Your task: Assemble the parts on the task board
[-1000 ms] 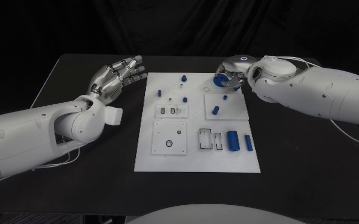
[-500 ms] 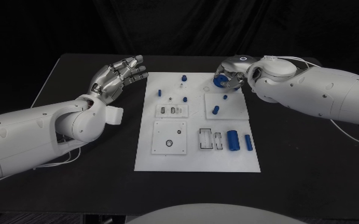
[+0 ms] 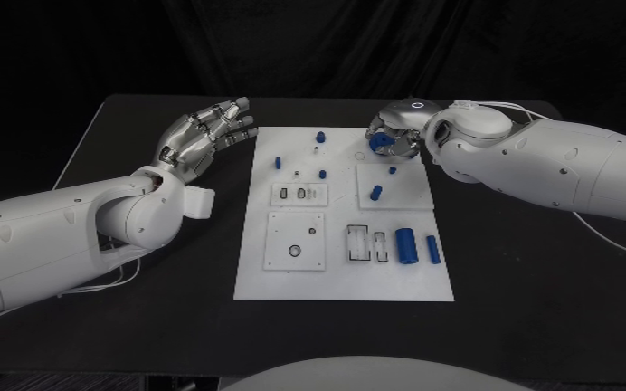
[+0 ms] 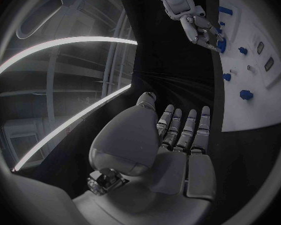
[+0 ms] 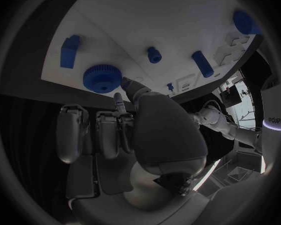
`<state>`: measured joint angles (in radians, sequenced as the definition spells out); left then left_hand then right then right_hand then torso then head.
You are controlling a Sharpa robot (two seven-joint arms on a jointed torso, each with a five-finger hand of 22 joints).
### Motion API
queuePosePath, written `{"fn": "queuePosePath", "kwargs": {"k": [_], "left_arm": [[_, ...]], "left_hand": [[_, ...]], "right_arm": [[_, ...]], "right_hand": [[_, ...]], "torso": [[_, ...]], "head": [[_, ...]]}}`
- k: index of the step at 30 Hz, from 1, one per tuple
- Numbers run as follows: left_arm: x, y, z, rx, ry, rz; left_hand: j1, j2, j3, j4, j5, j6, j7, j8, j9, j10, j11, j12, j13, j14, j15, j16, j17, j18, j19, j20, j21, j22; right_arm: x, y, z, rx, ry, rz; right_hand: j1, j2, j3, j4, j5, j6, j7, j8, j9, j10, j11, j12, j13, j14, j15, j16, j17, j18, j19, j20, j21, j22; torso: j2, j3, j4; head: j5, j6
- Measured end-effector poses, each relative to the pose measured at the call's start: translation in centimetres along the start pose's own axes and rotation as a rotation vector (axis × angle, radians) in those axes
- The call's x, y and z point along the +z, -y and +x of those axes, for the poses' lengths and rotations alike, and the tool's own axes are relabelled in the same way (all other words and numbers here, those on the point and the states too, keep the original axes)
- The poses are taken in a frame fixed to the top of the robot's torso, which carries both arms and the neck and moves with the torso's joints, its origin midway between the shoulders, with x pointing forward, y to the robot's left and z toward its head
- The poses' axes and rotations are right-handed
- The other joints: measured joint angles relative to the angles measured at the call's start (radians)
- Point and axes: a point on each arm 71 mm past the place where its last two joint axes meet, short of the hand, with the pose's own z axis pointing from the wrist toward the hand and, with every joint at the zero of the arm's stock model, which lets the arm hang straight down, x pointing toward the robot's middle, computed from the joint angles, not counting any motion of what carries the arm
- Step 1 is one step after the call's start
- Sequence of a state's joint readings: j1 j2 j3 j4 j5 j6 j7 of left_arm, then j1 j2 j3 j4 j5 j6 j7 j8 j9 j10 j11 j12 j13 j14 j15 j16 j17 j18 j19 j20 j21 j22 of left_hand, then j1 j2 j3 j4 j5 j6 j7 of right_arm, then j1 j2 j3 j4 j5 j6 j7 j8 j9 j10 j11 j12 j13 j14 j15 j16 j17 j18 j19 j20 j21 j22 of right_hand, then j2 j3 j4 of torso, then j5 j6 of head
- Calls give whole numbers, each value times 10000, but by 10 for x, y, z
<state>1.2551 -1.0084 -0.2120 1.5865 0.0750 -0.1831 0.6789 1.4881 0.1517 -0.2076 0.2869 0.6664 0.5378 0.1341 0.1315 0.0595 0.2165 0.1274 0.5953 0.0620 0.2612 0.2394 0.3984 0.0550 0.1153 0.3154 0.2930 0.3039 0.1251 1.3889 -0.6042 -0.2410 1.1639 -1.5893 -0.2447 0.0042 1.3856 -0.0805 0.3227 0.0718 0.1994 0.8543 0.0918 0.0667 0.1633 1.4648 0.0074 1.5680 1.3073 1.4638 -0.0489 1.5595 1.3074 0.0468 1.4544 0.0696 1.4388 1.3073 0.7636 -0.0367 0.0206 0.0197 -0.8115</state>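
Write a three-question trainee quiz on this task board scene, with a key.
1. True or false: the left hand holds a blue part.
2. Which hand is at the blue gear? A) left B) right
3. Fill in: the two blue cylinders lie at the task board's near ____ corner, in the head view.

Key: 1 false; it hovers with fingers apart. 2 B, the right hand. 3 right.

The left hand [image 3: 203, 138] is raised with its fingers spread and straight, holding nothing. The right arm reaches forward; the right hand [image 3: 395, 136] hangs palm down with fingers curled.
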Motion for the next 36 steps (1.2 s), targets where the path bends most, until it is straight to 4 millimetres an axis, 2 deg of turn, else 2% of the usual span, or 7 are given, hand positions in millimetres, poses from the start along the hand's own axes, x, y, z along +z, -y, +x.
{"fn": "queuePosePath", "kwargs": {"k": [3, 15, 20, 25, 28, 32, 36], "left_arm": [[0, 0, 0, -5, -6, 0], [1, 0, 0, -9, -17, 0], [1, 0, 0, -11, -20, 1], [1, 0, -1, -5, -13, 1], [1, -1, -1, -5, -13, 1], [1, -1, -1, -10, -26, -1], [2, -1, -1, -12, -31, -2]], "left_hand": [[0, 0, 0, 0, 42, 0, 0, 0, 0, 0, 0, 0, 0, 0, 0, 0, 0, 0, 0, 0, 0, 0], [39, -40, 28, -28, 84, -35, 34, 0, 0, 0, 0, 0, 0, 38, 38, 0, 0, 0, 0, 0, 0, 0], [80, 1, 28, -28, 84, -35, 35, 0, 0, 0, 0, 0, 0, 38, 37, 41, 0, 0, 0, 0, 0, 0], [80, 0, 28, -28, 135, -35, 34, 0, 0, 0, 0, 0, 0, 38, 38, 41, 4, 0, 0, 0, 0, 0], [80, 1, 27, -28, 136, -35, 34, 0, 0, 0, 0, 0, 0, 38, 37, 41, 9, 1, 0, -1, 0, 0], [80, 0, 56, 0, 135, -35, 34, 40, 0, 0, 0, 0, -1, 38, 37, 80, 9, 0, -1, 0, 0, 0], [80, 1, 56, 0, 135, -34, 34, 40, 0, 0, 0, 0, 0, 38, 37, 80, 8, 0, -1, 0, 0, 0]], "right_arm": [[0, -3, -2, 8, 104, -82], [-2, -2, -23, -106, 666, -160], [-5, 4, -24, -122, 698, -54], [-9, 11, -24, -140, 621, 131], [-11, 17, -23, -152, 508, 274], [-12, 21, -21, -167, 341, 424], [-12, 24, -20, -182, 195, 530]], "right_hand": [[-41, -41, -81, 26, -104, -204, -39, 0, -48, 0, 0, 0, 0, 0, 0, -38, 0, 0, 0, 0, -61, 0], [-66, -66, -184, 128, -142, -255, -57, 0, -66, 0, 0, 0, -1, 0, 0, -66, 0, 0, 37, -37, -61, 0], [-105, -105, -305, 249, 6, 38, -20, 153, -8, 0, 0, 0, 0, 0, 0, -66, -1, 0, 72, -72, -61, 0], [-309, -191, -448, 392, 15, 184, 10, 156, 37, 0, 0, 0, 7, 0, 0, 13, 0, 0, 72, -72, 90, 0], [-431, -182, -542, 487, 15, 183, 10, 154, 32, 0, 0, 0, 8, 0, 0, 57, -1, -1, 72, -72, 162, 0], [-517, -168, -659, 604, 2, -116, 20, 8, -88, 0, -1, 0, 7, 0, 0, 57, -1, 1, 72, -72, 222, 8], [-611, -179, -746, 750, -263, -116, 20, 8, -145, 0, -1, 0, 7, 0, 0, 57, -1, -6, 72, -72, 456, 7]], "torso": [[0, 0, -1], [-2, -6, -3], [-2, -13, -3], [-2, -13, -5], [-1, -13, -6], [1, -11, -3], [6, -2, -2]], "head": [[0, 1], [-17, 23], [-6, 35], [12, 17], [10, 8], [-16, -5], [-35, -23]]}}
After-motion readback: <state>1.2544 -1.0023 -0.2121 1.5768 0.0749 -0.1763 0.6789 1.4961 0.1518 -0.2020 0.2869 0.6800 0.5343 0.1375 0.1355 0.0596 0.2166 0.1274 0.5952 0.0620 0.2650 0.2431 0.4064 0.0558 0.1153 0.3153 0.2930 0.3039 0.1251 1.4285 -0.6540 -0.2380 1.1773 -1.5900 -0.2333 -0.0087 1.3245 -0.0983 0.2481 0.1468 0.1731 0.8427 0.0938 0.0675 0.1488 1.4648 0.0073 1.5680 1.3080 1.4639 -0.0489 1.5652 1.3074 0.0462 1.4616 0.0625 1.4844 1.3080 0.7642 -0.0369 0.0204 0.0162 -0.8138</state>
